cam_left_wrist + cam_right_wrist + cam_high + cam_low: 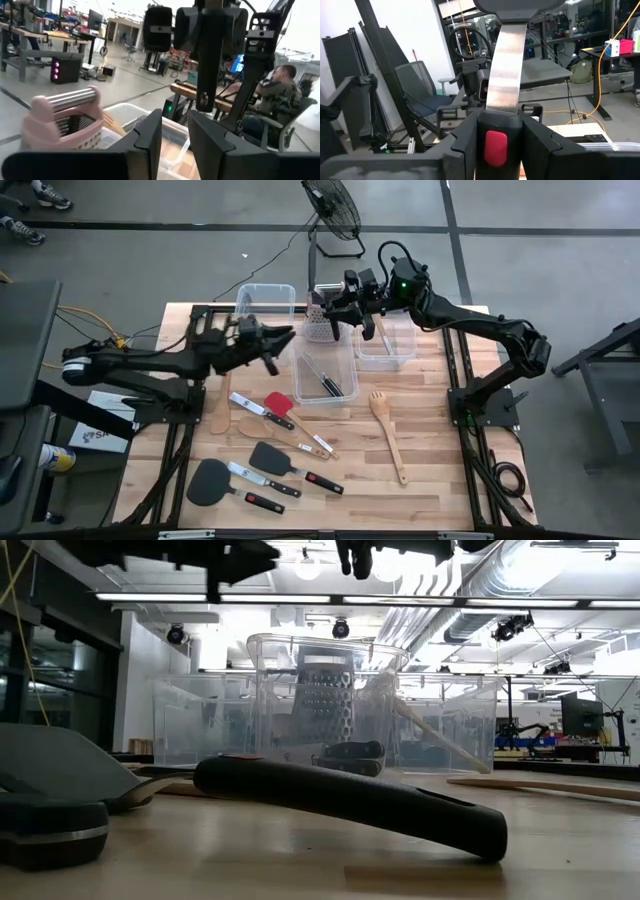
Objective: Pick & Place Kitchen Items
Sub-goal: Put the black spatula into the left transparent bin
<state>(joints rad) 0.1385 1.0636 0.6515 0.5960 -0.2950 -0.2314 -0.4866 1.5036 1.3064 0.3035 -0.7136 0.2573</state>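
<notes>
**Holdings, bins first**

1. Centre clear bin point(325, 375): two dark-handled knives point(328, 385) lie on its floor, side by side.
2. Right clear bin point(387, 345): sits just under my right arm. The low view shows a pale wooden spoon point(440, 740) leaning in a bin on that side, but I cannot tell its full contents from above.
3. Back-left clear bin point(266, 302): I can see nothing in it.
4. Steel box grater point(319, 322) with a pink top: stands upright among the bins, and I cannot tell whether it is inside one.

**My tools**

- Right gripper point(496, 131): raised over the back of the table, near the grater. Its fingers are pressed onto the black handle of a black spatula point(505, 75), with the steel neck and dark head sticking out past them.
- Left gripper point(280, 340): held in the air just left of the centre bin. Its fingers point(150, 137) stand narrowly apart with nothing between them.

**Loose on the tabletop, in front of the bins**

- red spatula point(278, 402)
- two black spatulas point(270, 458)
- several black-handled knives point(250, 404)
- wooden spoons point(218, 416) at the left
- a wooden fork point(388, 435), apart at the right
</notes>
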